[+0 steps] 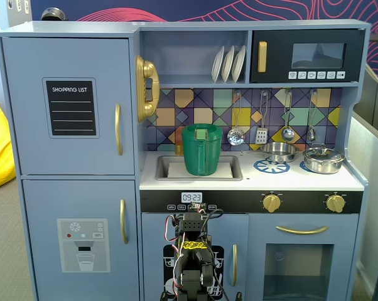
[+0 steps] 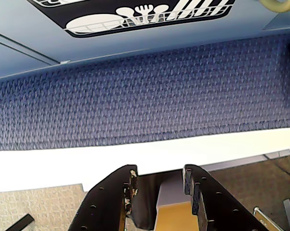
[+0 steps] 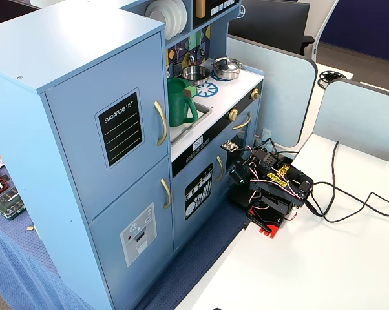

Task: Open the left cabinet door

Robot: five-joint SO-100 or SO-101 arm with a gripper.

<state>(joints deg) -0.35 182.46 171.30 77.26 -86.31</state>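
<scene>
The left cabinet door (image 1: pixel 70 106) is a light blue-grey panel with a black "SHOPPING LIST" board and a vertical gold handle (image 1: pixel 118 129). It is shut, flush with the cabinet front. It also shows in the other fixed view (image 3: pixel 110 142), with its handle (image 3: pixel 161 123). My arm (image 1: pixel 192 257) sits folded low in front of the kitchen's lower middle, far below and right of that handle; it also shows in the other fixed view (image 3: pixel 269 187). In the wrist view my gripper (image 2: pixel 159 171) is open and empty, pointing down at the white table edge and blue cloth.
Below the task door is a shut door with a water-dispenser graphic (image 1: pixel 82 244). A green pitcher (image 1: pixel 201 149) stands in the sink. A dishwasher-graphic door (image 2: pixel 145 14) is close ahead of the wrist. Cables (image 3: pixel 349 200) lie on the white table (image 3: pixel 311 271).
</scene>
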